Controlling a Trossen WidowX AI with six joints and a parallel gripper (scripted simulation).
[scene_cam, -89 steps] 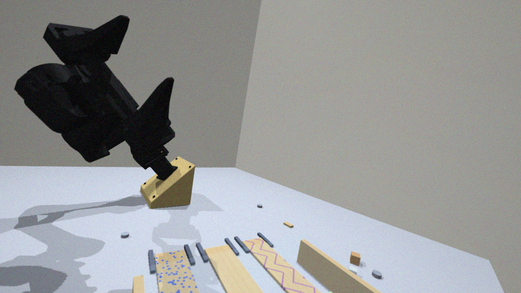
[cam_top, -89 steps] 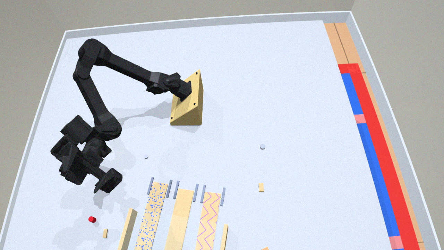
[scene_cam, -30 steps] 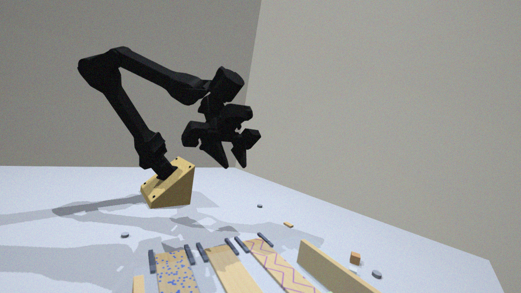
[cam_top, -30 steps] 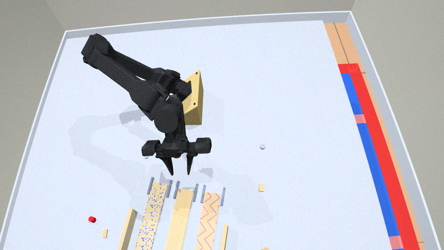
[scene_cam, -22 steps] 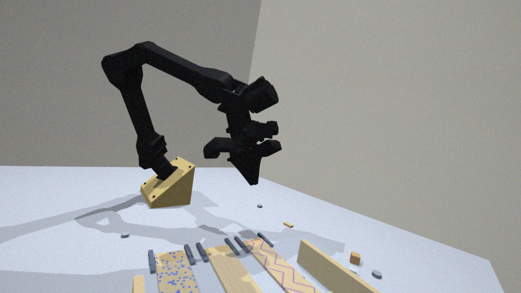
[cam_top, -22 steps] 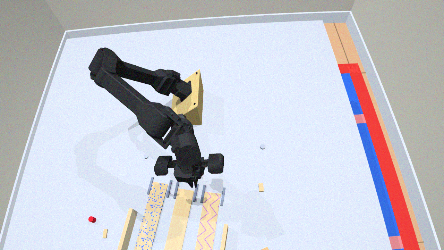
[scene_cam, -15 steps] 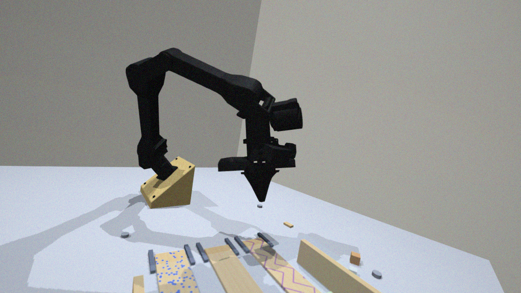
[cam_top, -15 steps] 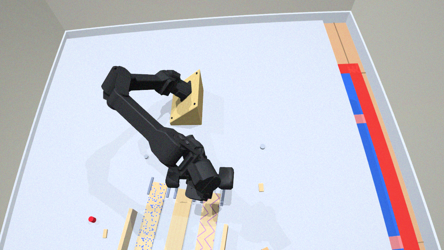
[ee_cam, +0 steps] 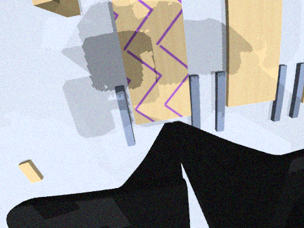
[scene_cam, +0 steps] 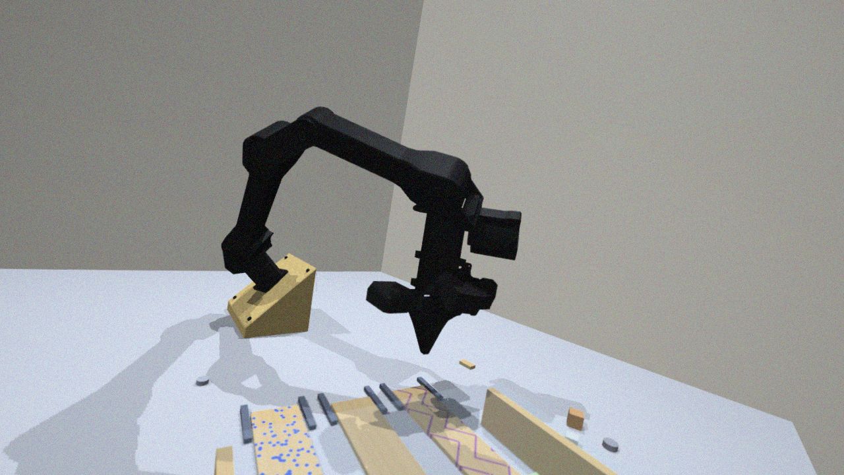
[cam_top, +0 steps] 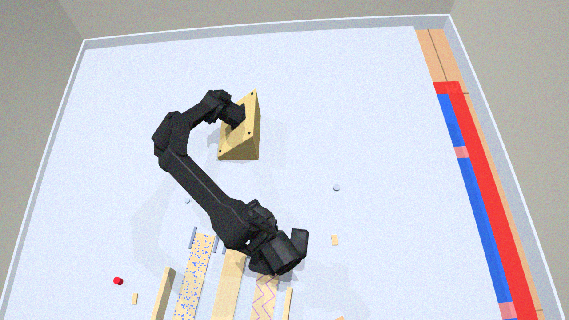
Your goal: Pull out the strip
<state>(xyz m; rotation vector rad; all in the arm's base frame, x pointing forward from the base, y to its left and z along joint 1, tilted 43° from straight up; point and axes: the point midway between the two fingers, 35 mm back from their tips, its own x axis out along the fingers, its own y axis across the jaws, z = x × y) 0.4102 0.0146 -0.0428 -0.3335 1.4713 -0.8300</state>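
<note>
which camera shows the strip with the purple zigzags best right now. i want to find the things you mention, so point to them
The wrist view: the zigzag strip (cam_top: 264, 296) (scene_cam: 439, 422) (ee_cam: 169, 95) appears large, its near end fully visible, though its far part runs out of frame. The top view hides that end behind the arm (cam_top: 194, 181) (scene_cam: 365, 147); the exterior view shows it smaller, slanting and partly shadowed.
</note>
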